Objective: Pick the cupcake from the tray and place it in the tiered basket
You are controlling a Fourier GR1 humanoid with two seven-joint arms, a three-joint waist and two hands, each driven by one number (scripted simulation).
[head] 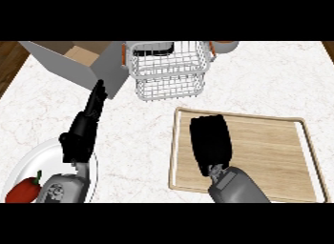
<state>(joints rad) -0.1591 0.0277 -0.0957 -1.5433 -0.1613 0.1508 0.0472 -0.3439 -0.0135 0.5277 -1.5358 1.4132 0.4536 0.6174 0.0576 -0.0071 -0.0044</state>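
Note:
No cupcake shows anywhere; my right hand lies palm down over the left part of the wooden tray and hides whatever is beneath it. The white wire tiered basket stands at the back centre, well beyond the tray, and holds nothing that I can see. My left hand is open at the left, fingers straight and pointing away, above the rim of a white plate.
A white plate at the front left carries a red bell pepper. A grey open cardboard box stands left of the basket. A round grey item sits behind the basket at the right.

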